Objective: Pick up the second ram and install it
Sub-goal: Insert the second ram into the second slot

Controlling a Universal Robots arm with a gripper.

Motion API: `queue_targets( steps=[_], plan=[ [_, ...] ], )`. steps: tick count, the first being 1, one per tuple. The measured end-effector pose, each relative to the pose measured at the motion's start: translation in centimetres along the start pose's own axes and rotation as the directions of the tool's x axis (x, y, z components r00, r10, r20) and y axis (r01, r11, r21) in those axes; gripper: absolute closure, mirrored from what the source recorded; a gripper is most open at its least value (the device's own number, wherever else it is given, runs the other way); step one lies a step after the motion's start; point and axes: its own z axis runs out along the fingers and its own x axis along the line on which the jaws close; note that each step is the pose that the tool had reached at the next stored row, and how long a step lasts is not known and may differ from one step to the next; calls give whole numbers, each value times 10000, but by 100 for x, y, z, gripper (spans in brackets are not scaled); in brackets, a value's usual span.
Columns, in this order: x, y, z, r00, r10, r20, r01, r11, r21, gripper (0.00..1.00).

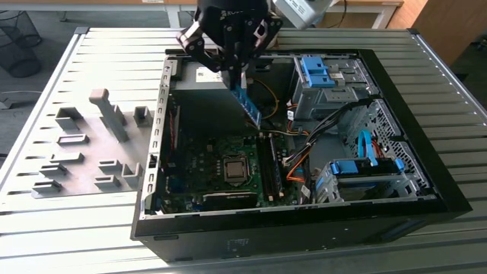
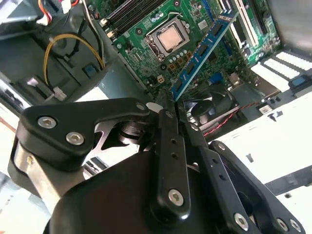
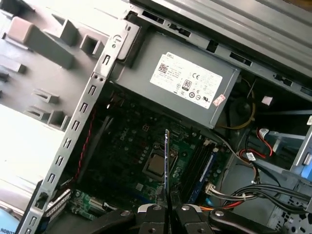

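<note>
The second ram (image 1: 247, 105) is a slim blue circuit-board stick with black chips, held tilted above the open computer case (image 1: 426, 188). My gripper (image 1: 240, 79) is shut on its upper end. In the second wrist view the ram (image 2: 202, 48) reaches out from the gripper (image 2: 168, 100) over the motherboard (image 2: 146, 19). In the first wrist view the ram (image 3: 166, 161) is seen edge-on, rising from the gripper (image 3: 166, 207) over the processor (image 3: 156, 165). The long memory slots (image 1: 266, 165) lie below, beside the processor (image 1: 234, 169). The ram is clear of the board.
Grey holder blocks (image 1: 84, 148) stand on the slatted table at the exterior view's left. Blue drive-bay clips (image 1: 316, 71) and a second set (image 1: 365, 166) sit in the case's right side. Bundled cables (image 1: 304, 148) cross beside the slots. The power supply (image 3: 180, 85) sits in the case's far left corner.
</note>
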Motion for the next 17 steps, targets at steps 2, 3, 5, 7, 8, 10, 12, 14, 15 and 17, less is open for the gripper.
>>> queue_targets(
  steps=[2, 3, 5, 7, 8, 10, 12, 14, 15, 17],
  plan=[
    [0, 0, 10, 9993, 370, 1, -370, 9993, 3, 86],
    [0, 0, 15, 9985, 549, 1, -549, 9985, 4, 86],
    [0, 0, 25, 9959, 908, 3, -908, 9959, 6, 86],
    [0, 0, 36, 9918, 1277, 5, -1277, 9918, 8, 86],
    [0, 0, 40, 9894, 1453, 5, -1453, 9894, 10, 86],
    [0, 0, 51, 9835, 1809, 7, -1809, 9835, 11, 86],
    [0, 0, 61, 9760, 2178, 9, -2178, 9760, 13, 86],
    [0, 0, 71, 9675, 2527, 10, -2527, 9675, 15, 86],
    [0, 0, 74, 9629, 2700, 11, -2700, 9628, 17, 86],
    [1, -1, 75, 9574, 2888, 11, -2889, 9574, 19, 86]
  ],
)
